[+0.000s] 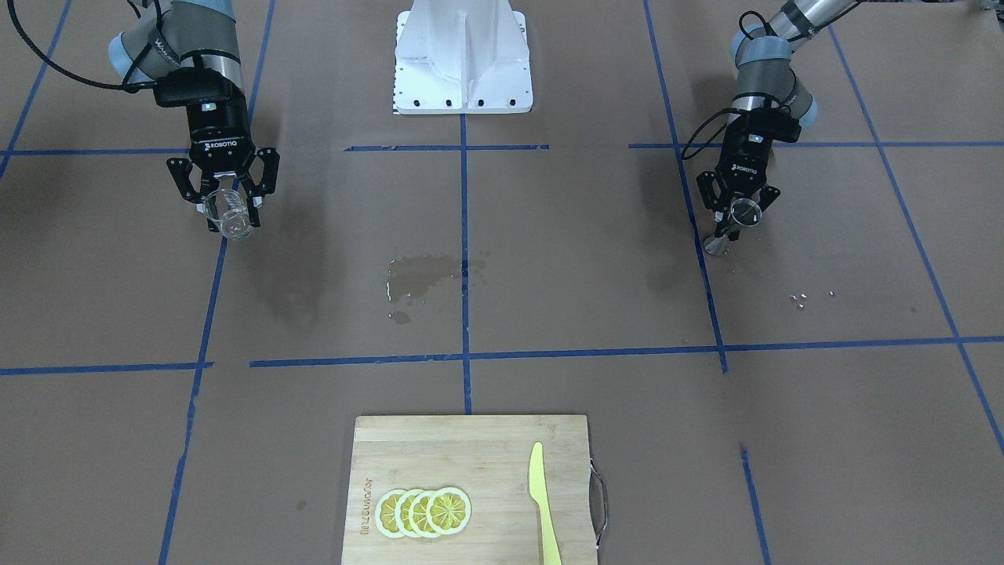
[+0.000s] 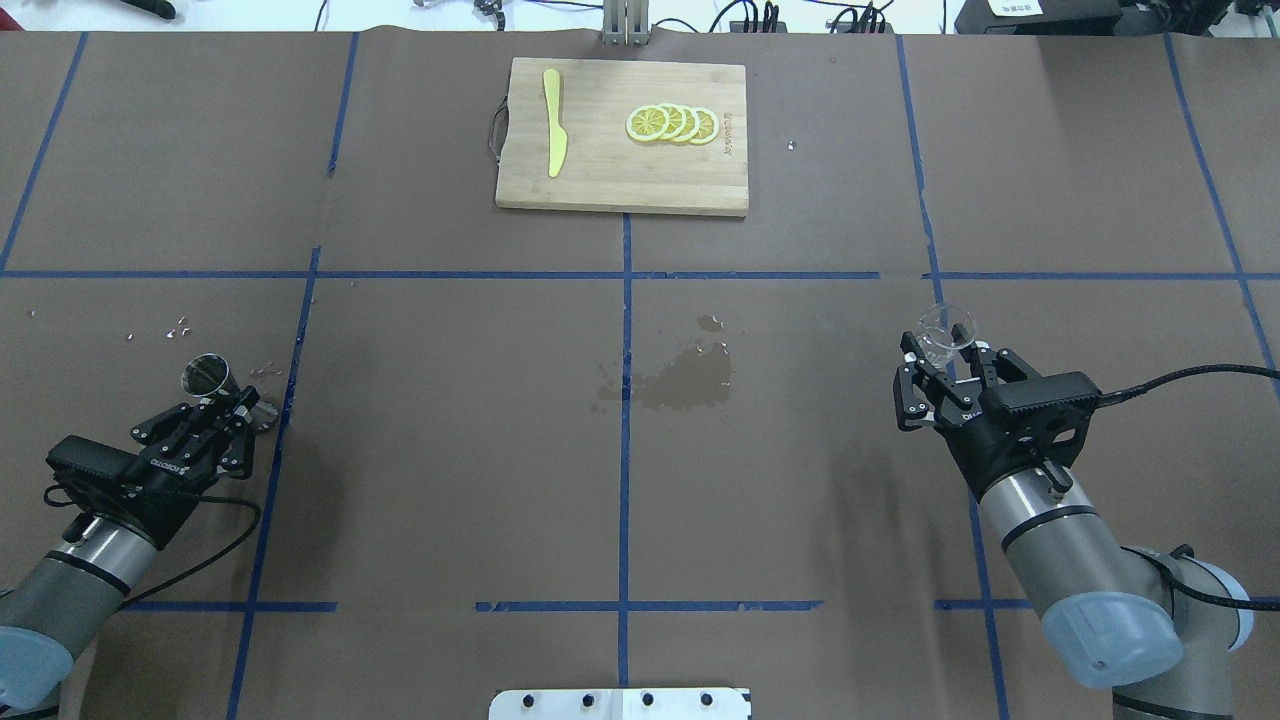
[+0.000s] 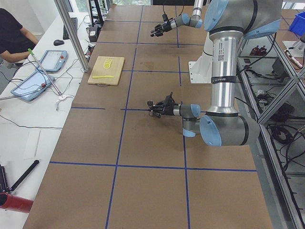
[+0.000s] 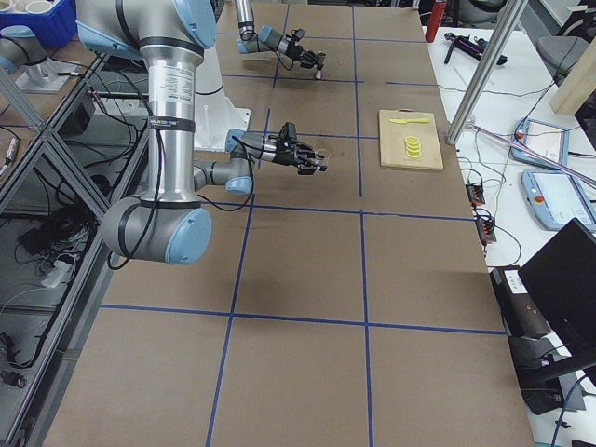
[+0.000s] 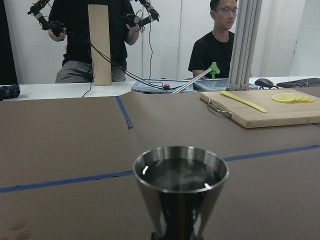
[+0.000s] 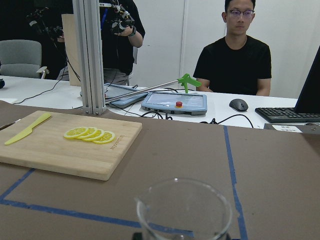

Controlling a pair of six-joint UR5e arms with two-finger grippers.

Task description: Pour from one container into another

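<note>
A cutting board point(image 1: 471, 439) with lemon slices point(image 1: 423, 512) and a yellow knife point(image 1: 543, 502) sits closest. Beyond a wet patch point(image 1: 420, 278) (mid-table), the right gripper point(image 1: 230, 210) clasps the empty glass cup point(image 1: 233, 221) upright above the table. Well apart, the left gripper point(image 1: 736, 220) clamps the metal jigger point(image 1: 743, 212), upright, liquid in its upper cone.

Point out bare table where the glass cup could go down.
Free: the brown paper between the wet patch and the right gripper; also between it and the left gripper. Crowded: the cutting board with knife and lemon slices.
</note>
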